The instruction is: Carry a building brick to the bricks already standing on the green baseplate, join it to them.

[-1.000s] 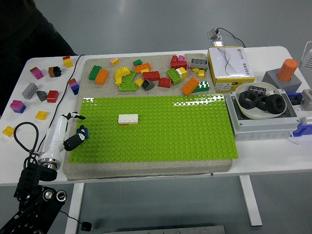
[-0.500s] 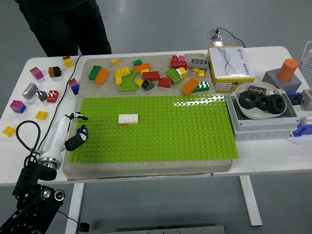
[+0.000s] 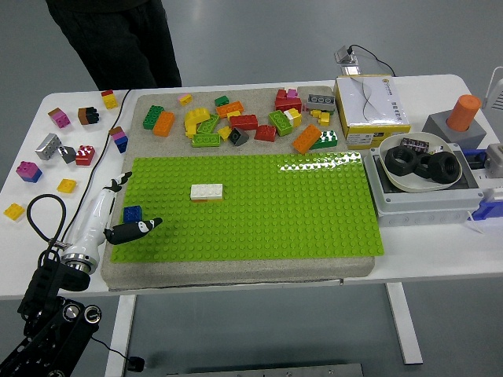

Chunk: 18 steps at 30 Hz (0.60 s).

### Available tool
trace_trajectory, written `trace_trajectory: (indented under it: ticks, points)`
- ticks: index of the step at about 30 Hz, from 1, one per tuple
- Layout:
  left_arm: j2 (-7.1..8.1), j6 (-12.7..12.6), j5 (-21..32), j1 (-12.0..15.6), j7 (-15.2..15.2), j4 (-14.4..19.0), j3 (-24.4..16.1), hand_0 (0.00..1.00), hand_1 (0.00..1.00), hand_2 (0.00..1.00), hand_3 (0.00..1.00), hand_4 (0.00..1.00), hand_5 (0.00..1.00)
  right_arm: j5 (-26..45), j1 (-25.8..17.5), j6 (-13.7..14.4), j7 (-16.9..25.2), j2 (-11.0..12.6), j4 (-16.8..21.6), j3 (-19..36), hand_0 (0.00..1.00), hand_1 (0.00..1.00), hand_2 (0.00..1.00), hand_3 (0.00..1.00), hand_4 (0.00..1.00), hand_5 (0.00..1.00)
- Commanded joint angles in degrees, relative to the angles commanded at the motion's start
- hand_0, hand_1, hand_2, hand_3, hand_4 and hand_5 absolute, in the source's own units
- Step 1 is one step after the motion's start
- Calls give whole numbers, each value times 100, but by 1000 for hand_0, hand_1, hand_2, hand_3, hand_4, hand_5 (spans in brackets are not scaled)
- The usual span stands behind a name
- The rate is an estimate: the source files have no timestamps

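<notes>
The left hand (image 3: 126,220) lies spread at the baseplate's (image 3: 299,212) left edge, holding nothing; a blue brick (image 3: 132,214) sits loose between its fingers. Closing carelessly could nudge it away. The white brick (image 3: 206,191) stands well apart.

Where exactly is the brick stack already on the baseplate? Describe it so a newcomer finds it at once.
Find the green baseplate filling the middle of the white table. Left of its centre stands a white brick stacked on a thin yellow-orange layer. The only other brick on the plate is the blue brick, far off at the left edge by the left hand; the loose bricks lie off the plate.
</notes>
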<state>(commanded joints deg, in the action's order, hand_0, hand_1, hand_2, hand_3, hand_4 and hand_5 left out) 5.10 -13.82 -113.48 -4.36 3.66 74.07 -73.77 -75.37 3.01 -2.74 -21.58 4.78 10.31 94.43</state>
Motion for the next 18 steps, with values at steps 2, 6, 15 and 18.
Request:
trace_trajectory:
  ticks: [2, 6, 15, 18]
  points:
    - [0, 20, -15, 3, 4, 2, -25, 942, 932, 937, 909, 974, 285, -1, -2, -2, -1, 0, 0, -1, 635, 621, 636, 725, 802, 998]
    - [-3, 40, -76, 5, 25, 5, -87, 946, 933, 943, 872, 833, 102, -3, -3, -8, -3, 1, 0, -5, 636, 622, 636, 726, 802, 998]
    - [6, -16, -209, 0, 19, 64, -256, 962, 973, 968, 569, 599, 6, -2, 4, -12, 3, 5, 0, -6, 637, 620, 636, 725, 802, 998]
    - [13, -28, -197, 0, -4, 81, -297, 965, 970, 960, 521, 627, 2, -4, 5, -13, 1, 6, 0, -7, 637, 620, 637, 725, 802, 998]
